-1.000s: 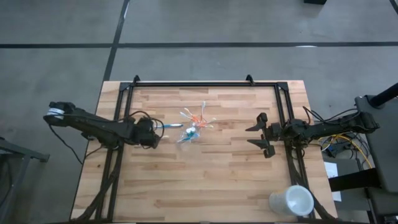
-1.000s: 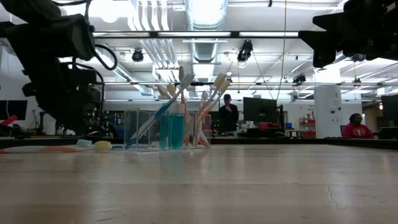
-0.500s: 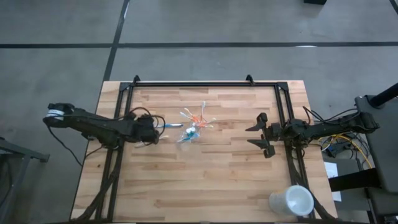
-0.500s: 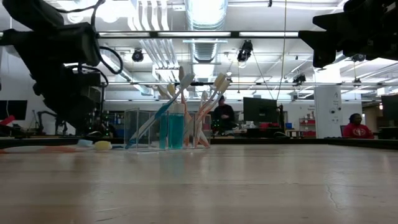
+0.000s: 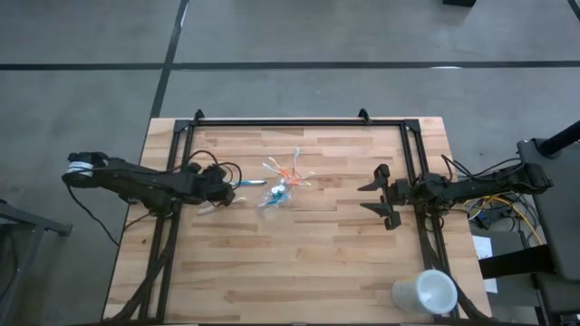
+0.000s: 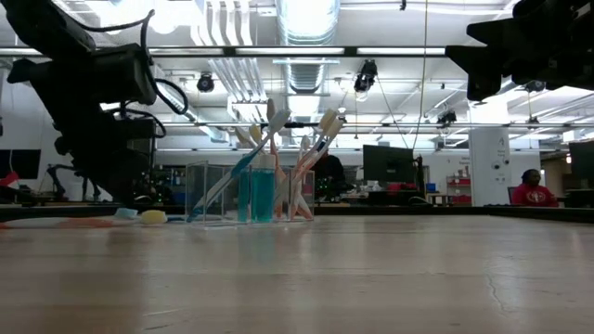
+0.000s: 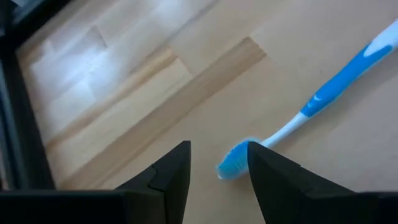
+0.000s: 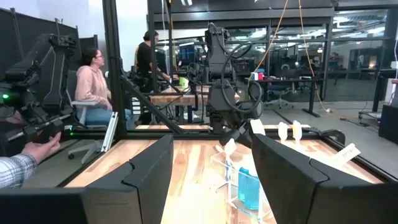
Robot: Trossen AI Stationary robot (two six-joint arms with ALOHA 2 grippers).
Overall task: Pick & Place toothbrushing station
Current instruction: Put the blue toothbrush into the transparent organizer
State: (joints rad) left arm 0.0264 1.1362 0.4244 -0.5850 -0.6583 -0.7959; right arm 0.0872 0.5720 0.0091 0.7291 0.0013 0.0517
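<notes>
High view: white cup [image 5: 425, 293] at table corner; left pincer [image 7: 214, 163] released over blue toothbrush [image 7: 311, 107]; right pincer [image 5: 379, 196] released.

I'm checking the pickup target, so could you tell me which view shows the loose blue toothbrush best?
The left wrist view: the blue toothbrush lies close up on the wood. The high view shows only a small streak; the low and right wrist views don't show it clearly.

Lit evenly from above, with soft, faint shadows on the table [image 5: 299, 263]. Strongly backlit at table height by glaring ceiling lights [image 6: 306, 19], reducing the arms to silhouettes. Blurred in the nearest tabletop foreground; sheen across the wood.
</notes>
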